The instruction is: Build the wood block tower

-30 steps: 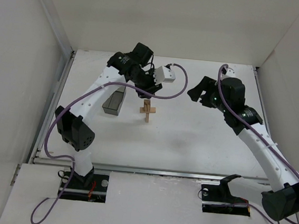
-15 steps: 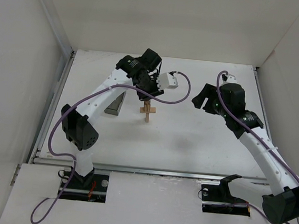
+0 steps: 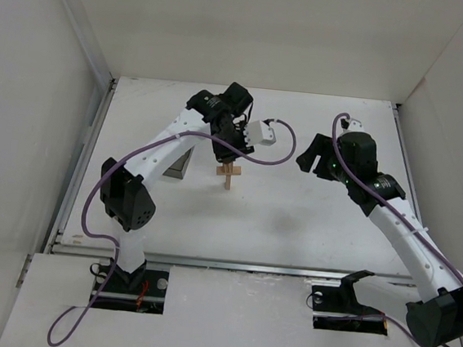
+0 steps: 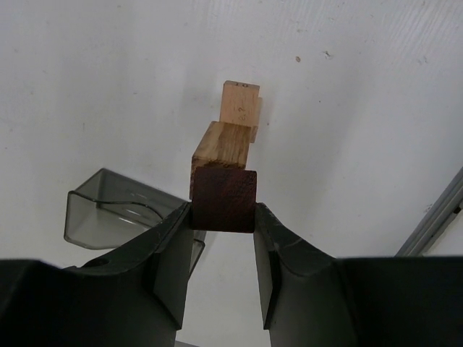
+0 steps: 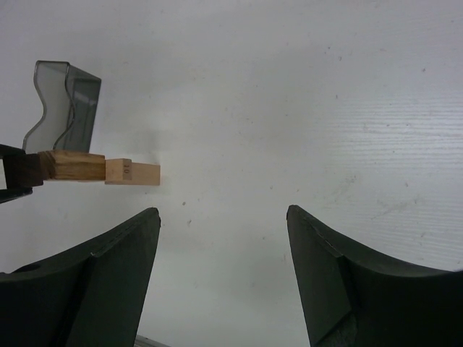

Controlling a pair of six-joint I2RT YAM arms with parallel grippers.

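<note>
Left arm has come down since a second ago; left gripper now sits right over the tower, where before it hung higher. Its forearm has slid along and now covers part of the box. Right gripper has drifted slightly toward the right wall. Tower itself unmoved.

Count: two arms, two grippers, one box, one tower. In the tower, one dark block and three tan blocks told apart from the wrist views; the middle one carries a small printed mark. From above, the tower reads as a small cross, standing mid-table, just right of the box.

Left gripper: jaws narrow, clamped on the dark block, one pad against each side, block held at the very tips. Far face of the dark block meets the nearest tan block; the two look in contact. Box lies left of the jaws, apart from the tower.

Right gripper: jaws wide, nothing between them, only bare table. Tower shows at left of that view, well apart from these jaws, box beyond it.
</note>
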